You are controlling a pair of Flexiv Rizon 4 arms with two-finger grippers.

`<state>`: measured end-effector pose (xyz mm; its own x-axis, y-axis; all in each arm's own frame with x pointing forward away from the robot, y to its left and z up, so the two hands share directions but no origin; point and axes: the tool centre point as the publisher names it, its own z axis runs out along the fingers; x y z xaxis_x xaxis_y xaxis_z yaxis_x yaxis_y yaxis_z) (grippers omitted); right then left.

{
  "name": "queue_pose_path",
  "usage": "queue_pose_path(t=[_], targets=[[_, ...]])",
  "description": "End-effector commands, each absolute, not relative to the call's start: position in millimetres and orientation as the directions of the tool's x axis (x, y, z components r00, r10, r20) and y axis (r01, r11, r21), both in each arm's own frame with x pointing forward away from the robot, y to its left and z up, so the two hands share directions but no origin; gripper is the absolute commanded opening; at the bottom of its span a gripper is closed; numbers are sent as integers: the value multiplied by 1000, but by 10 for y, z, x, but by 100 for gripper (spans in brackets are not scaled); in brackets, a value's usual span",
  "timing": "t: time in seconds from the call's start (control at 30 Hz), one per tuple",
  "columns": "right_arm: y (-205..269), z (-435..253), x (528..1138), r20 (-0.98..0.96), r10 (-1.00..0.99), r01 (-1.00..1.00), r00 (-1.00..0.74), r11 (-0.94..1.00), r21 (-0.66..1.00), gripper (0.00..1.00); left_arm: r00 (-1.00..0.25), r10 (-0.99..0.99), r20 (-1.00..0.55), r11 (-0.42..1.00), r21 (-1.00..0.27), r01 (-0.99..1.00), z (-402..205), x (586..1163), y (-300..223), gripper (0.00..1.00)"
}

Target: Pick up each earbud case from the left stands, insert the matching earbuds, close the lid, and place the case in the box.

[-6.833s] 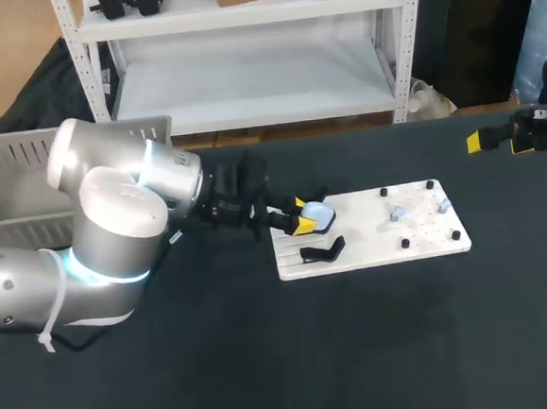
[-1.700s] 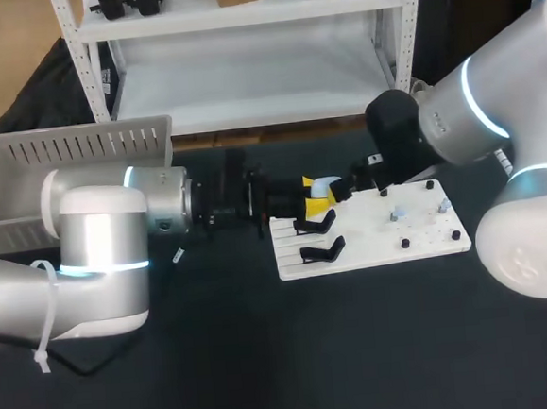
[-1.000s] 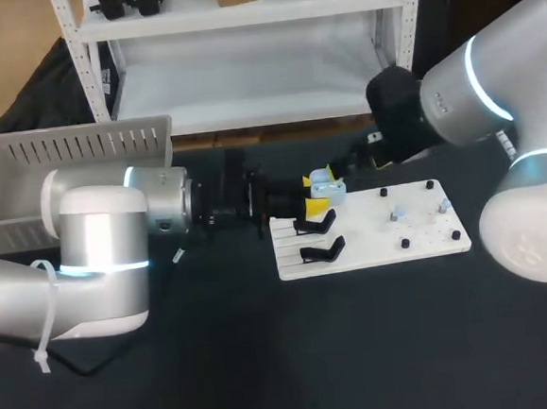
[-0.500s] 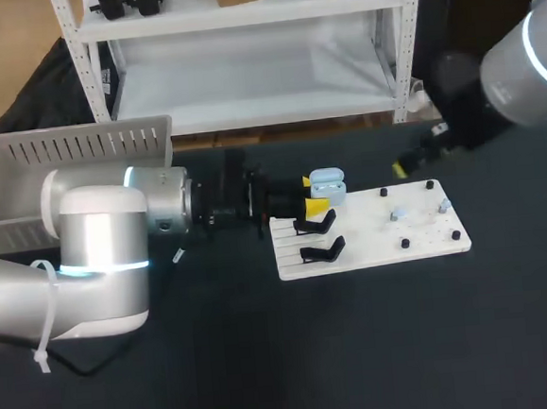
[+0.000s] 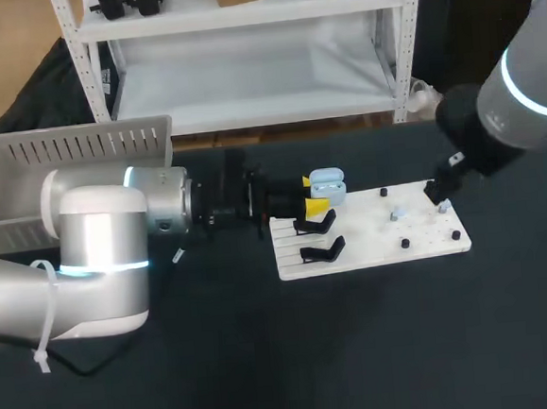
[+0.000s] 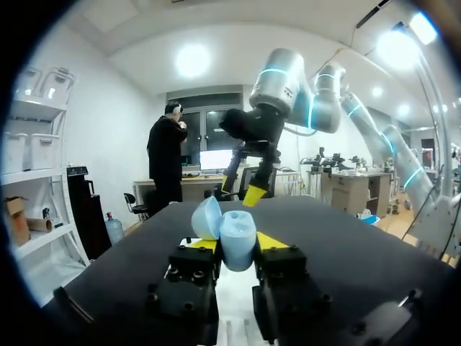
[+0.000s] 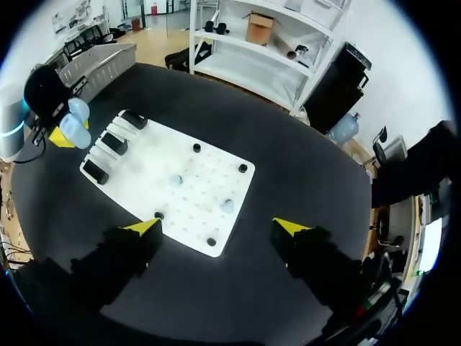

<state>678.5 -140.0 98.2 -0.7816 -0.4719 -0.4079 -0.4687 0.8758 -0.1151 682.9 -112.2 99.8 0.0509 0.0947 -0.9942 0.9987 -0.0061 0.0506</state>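
Dark cloth covers the desk [image 5: 267, 357], and a white board [image 5: 372, 249] lies near its middle. My left gripper [image 5: 312, 193] is closed on the light blue earbud case [image 5: 327, 183], one finger on each side, and holds it in the air just past the board's far left corner. The lid of the case is up, so I think picking up and opening are done for this one. One earbud [image 5: 397, 214] sits near the middle of the board's right half, and the other earbud [image 5: 443, 206] sits close to its right edge. Neither is in the case. My right gripper [image 7: 216, 227] hangs above the board's right end with its fingers spread wide and nothing between them. I think its next job is to fetch an earbud, maybe the one by the right edge. Most of the work is left: both earbuds must go in, the lid must be shut, and the case must go into the grey box [image 5: 70, 145] by the desk's far left corner. Black stands [image 5: 315, 225] on the board's left side hold no case that I can see, so this may be the only one.
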Motion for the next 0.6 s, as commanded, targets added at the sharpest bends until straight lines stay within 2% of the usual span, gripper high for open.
queue_pose_path(t=[0.03, 0.17, 0.27, 0.3, 0.5, 0.6], targets=[[-1304, 823, 6872, -391, -465, -414, -794, 885, -213, 95, 52, 93, -994, -1, 52, 999, 996, 6814, -1122, 0], [-1308, 696, 6939, -367, -451, -407, -814, 893, -193, 92, 52, 93, -994, -1, 52, 999, 996, 6814, -1122, 0], [-1325, 613, 7006, -356, -428, -390, -831, 904, -175, 84, 52, 93, -994, -1, 52, 999, 996, 6814, -1122, 0], [-1326, 594, 7019, -354, -419, -384, -836, 908, -166, 82, 52, 93, -994, -1, 52, 999, 996, 6814, -1122, 0], [-1350, 465, 7080, -344, -397, -365, -851, 918, -155, 51, 52, 93, -994, -1, 52, 999, 996, 6814, -1122, 0], [-1365, 426, 7095, -340, -389, -357, -856, 921, -154, 49, 52, 93, -994, -1, 52, 999, 996, 6814, -1122, 0]])
